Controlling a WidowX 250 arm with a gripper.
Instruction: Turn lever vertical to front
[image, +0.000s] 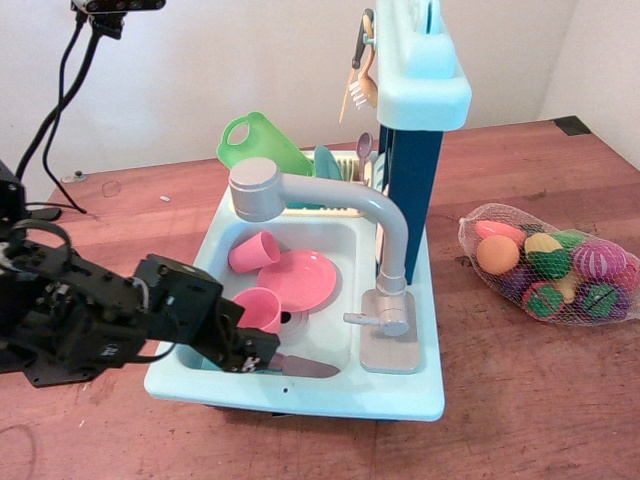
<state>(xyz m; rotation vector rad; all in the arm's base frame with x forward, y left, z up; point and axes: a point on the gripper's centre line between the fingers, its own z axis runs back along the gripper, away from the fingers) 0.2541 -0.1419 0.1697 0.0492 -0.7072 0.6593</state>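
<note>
The lever (358, 320) is a short grey stick projecting level to the left from the round grey faucet base (392, 318), at the right of the light blue toy sink (300, 392). The tall curved spout (330, 200) arches left above the basin. My black gripper (254, 354) hangs low over the sink's front left corner, well to the left of the lever and apart from it. Its fingers look close together, but I cannot tell whether they are shut. It holds nothing that I can see.
In the basin lie a pink plate (297, 279), two pink cups (253, 251) (259, 308) and a toy knife (305, 368). A green board (258, 143) and a dish rack stand behind. A blue tower (412, 180) rises at the right. A net bag of toy fruit (548, 263) lies on the table.
</note>
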